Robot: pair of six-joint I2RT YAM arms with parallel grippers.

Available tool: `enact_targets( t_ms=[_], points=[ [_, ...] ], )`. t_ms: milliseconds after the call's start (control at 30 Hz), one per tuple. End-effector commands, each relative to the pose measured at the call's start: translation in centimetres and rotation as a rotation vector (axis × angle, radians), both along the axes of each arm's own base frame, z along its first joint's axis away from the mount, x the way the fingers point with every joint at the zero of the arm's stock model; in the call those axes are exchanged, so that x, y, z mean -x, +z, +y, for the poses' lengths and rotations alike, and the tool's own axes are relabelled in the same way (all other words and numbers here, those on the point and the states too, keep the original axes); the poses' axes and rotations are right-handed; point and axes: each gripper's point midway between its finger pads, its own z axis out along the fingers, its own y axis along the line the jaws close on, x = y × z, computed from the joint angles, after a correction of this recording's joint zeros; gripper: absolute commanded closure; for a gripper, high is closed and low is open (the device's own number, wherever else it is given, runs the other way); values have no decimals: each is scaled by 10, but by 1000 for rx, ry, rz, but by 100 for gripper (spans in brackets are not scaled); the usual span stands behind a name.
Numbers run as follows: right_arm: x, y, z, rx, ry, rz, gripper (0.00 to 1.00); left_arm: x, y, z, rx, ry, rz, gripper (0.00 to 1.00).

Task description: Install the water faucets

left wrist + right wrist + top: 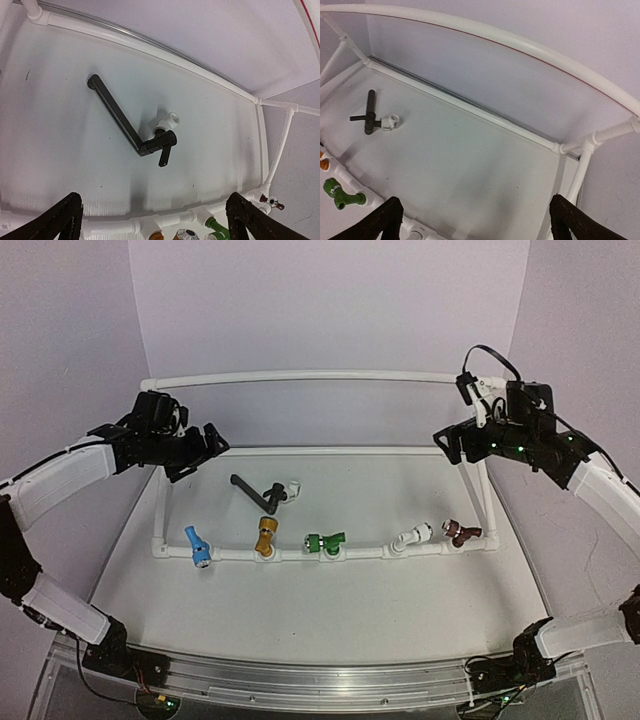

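one faucet left lying as both arms hang open

a white table top point(300, 610), boxed in by pale lilac walls and a white plastic pipe frame point(300, 377). the fingers of the left gripper point(205, 450) are spread wide with nothing between them, and so are those of the right gripper point(450, 443). both hover high at the sides of the frame, touching nothing. below them, nearer the left arm, the dark grey-black plastic faucet with the long straight lever point(262, 494) lies flat on the table. its small white pipe fitting point(293, 485) touches its short body. in front, well apart from it, a row of five coloured faucets point(325, 541) stands on the front pipe rail point(365, 552).

the step in hand appears to be the reach for the loose faucet, not yet begun. the next move likely calls for the left gripper to descend and close on the short body rather than the lever, which could swing. no free socket shows clearly.
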Motion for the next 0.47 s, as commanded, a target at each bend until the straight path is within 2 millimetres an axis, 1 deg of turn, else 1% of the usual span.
enact_targets(
  t_ms=[0, 67, 167, 233, 300, 433],
  points=[
    [-9, -23, -31, -26, -57, 101, 2, 33, -3, 31, -158, 5, 6, 0],
    [-8, -34, -36, -50, -73, 99, 2, 43, -3, 48, -216, 50, -2, 0],
    [-2, -41, -38, -131, -91, 68, 2, 57, -12, 65, -277, 84, 4, 0],
    [4, -42, -40, -168, -88, 41, 2, 64, -19, 72, -294, 96, 16, 0],
    [9, -40, -45, -167, -95, 24, 2, 69, -23, 75, -299, 100, 18, 0],
    [16, -38, -51, -133, -98, 3, 2, 70, -20, 80, -313, 121, 9, 0]
  ],
)
